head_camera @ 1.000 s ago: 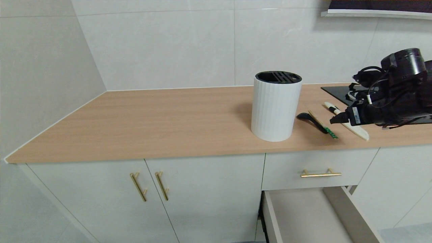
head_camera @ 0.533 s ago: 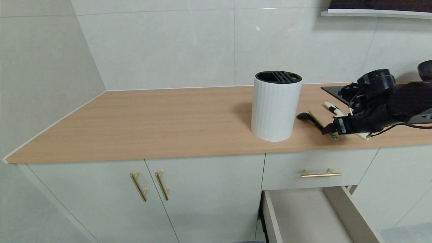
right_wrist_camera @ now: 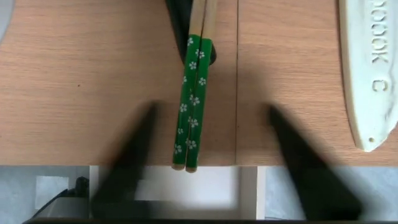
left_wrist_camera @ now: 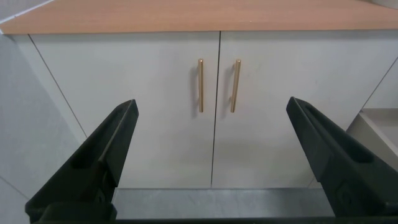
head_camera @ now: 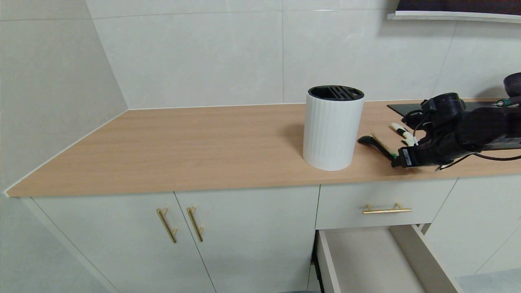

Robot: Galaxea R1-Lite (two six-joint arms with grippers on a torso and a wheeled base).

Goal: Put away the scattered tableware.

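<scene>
**Chopsticks lie between spread jaws**

The green-tipped chopsticks (right_wrist_camera: 194, 93) lie flat on the desk (right_wrist_camera: 81, 93), midway between the right jaws, which are spread wide. A white knife (right_wrist_camera: 367, 68) lies just outside one jaw. The left jaws are also spread, facing cabinet doors (left_wrist_camera: 155, 124).

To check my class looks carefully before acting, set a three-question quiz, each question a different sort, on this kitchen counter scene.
1. True or false: the bottom drawer stands open.
2. What lies between the fingers of the right gripper? A chopsticks, B fork, C plate.
3. Fill in: the white holder stands ___ on the counter.
Key: 1 true; 2 A; 3 upright.
</scene>
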